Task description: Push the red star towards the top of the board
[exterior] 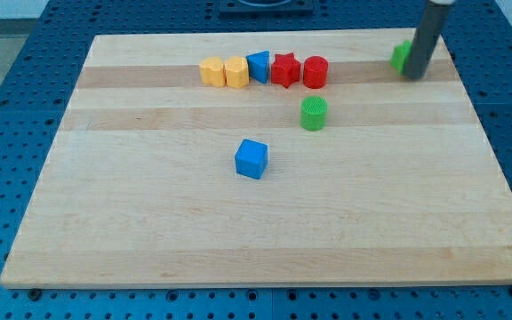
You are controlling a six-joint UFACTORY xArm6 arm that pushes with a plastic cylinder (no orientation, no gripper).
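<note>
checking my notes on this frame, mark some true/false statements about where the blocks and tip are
1. The red star sits in a row between a blue block and a red cylinder. True.
2. My tip touches the red star. False: it is far off to the view's right, beside a green block.
3. The green cylinder lies below the row. True.
4. The blue cube is part of the row. False: it stands alone, nearer the board's middle.
5. Two yellow blocks end the row on the view's left. True.
</note>
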